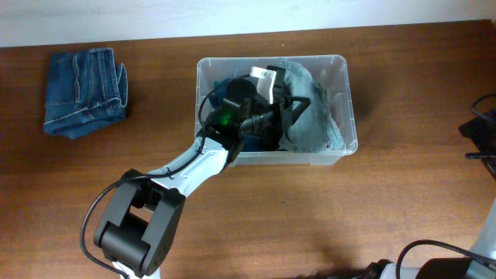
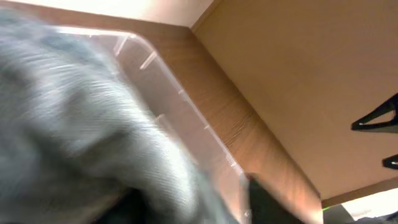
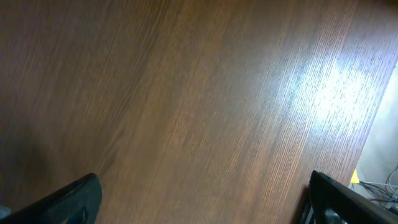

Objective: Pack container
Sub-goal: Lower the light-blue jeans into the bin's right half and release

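The clear plastic container (image 1: pixel 346 93) stands at the back middle of the table, and its wall (image 2: pixel 168 93) shows in the left wrist view. A grey-blue garment (image 1: pixel 314 120) fills its right half, with dark cloth (image 1: pixel 229 87) on the left. My left gripper (image 1: pixel 297 105) reaches into the container over the garment. In the blurred left wrist view the grey cloth (image 2: pixel 74 124) bulges between the parted fingers (image 2: pixel 271 201) of that gripper (image 2: pixel 196 206). My right gripper (image 3: pixel 202 194) hangs open over bare wood, nothing between its fingers (image 3: pixel 74 198).
Folded blue jeans (image 1: pixel 84 91) lie at the back left of the wooden table (image 1: pixel 325 209). Black cables (image 1: pixel 482 132) sit at the right edge. The left arm's base (image 1: pixel 139 225) stands at the front left.
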Robot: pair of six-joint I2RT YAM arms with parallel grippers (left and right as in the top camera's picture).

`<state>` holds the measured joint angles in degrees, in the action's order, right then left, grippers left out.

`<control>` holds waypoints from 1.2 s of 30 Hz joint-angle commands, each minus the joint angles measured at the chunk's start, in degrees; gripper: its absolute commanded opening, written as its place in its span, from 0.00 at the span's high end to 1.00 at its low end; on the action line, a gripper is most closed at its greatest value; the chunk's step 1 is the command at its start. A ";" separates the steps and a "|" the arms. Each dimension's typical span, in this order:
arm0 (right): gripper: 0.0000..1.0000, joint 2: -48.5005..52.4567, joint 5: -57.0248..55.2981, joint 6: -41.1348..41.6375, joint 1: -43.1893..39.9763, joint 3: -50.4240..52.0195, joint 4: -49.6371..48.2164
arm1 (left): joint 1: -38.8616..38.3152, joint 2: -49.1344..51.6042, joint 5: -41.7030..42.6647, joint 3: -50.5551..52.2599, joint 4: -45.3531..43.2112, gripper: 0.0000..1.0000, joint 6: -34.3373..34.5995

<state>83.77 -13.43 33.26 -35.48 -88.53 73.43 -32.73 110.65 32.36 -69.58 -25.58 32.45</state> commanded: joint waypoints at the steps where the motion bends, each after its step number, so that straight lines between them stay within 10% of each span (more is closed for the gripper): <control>1: 0.02 -0.02 -0.28 0.68 -0.15 0.24 0.02 | 0.20 0.04 -0.87 -1.99 -0.70 0.18 -5.40; 3: 0.02 -0.02 -0.28 0.68 -0.15 0.24 0.02 | 0.57 0.02 -0.87 -1.99 -0.72 0.01 -8.61; 11: 0.02 -0.02 -0.28 0.68 -0.15 0.24 0.02 | 8.17 0.02 -0.76 -8.85 16.22 0.04 -13.40; 18: 0.02 -0.02 -0.28 0.70 -0.15 0.24 0.02 | 10.03 0.02 -5.66 -12.41 30.18 0.27 -22.34; 21: 0.02 -0.02 -0.28 0.70 -0.15 0.24 0.02 | 10.03 0.02 -5.66 -12.46 31.58 0.54 -22.29; 36: 0.02 -0.02 -0.28 0.68 -0.15 0.24 0.02 | 8.74 4.61 -7.34 -12.44 33.77 0.79 -21.38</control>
<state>83.77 -13.45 33.23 -35.48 -88.53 73.43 -23.79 112.22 25.43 -81.01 8.03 11.14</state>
